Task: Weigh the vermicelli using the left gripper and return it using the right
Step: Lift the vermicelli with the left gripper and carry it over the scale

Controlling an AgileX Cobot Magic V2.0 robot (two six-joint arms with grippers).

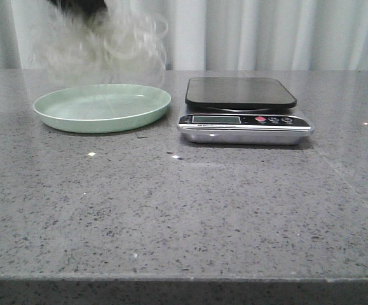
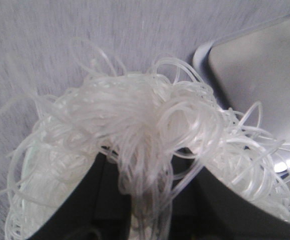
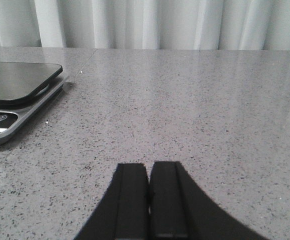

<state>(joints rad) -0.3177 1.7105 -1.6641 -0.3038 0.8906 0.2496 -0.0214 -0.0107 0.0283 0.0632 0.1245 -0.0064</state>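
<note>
The vermicelli hangs as a blurred whitish tangle in the air above the mint-green plate, which lies bare. My left gripper shows only as a black shape at the top edge, above the tangle. In the left wrist view the left gripper is shut on the vermicelli, with strands pinched between the black fingers and loops spilling out all round. The scale stands right of the plate with nothing on its dark platform. My right gripper hovers low over bare table, fingers pressed together and holding nothing.
The scale's corner lies just beyond the hanging strands in the left wrist view. From the right wrist, the scale sits off to one side. A pale curtain closes the back of the grey speckled table.
</note>
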